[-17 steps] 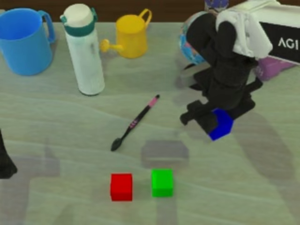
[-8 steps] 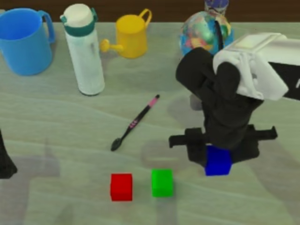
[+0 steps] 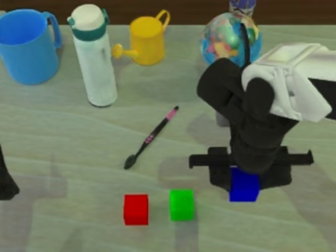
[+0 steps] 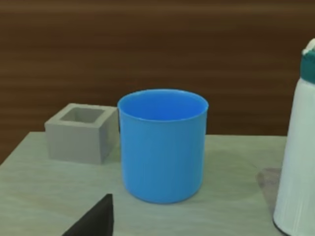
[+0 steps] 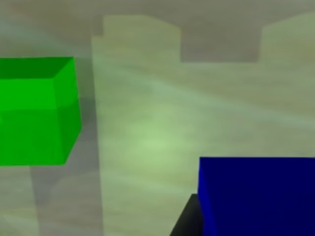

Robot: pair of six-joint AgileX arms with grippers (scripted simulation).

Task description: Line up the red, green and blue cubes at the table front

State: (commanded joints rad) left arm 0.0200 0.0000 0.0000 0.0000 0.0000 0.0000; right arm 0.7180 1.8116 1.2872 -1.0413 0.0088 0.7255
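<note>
Blue matte cube [image 3: 244, 188] sits gripped between the right fingers [image 3: 245, 184]; the green cube [image 3: 181, 205] and red cube [image 3: 136, 209] lie beside them on the wavy-grained bench [image 3: 79, 147].

Red cube [image 3: 136, 209] and green cube [image 3: 181, 205]: side by side, apart, flat on table [image 3: 63, 152] front. Blue cube [image 3: 244, 185]: right of green, slightly farther back, held in right gripper [image 3: 242, 181].

Cubes are noted as bright red [image 3: 136, 209], bright green [image 3: 181, 205] and deep blue [image 3: 243, 187]; the table [image 3: 63, 142] is pale grey-green, wavy-grained.
</note>
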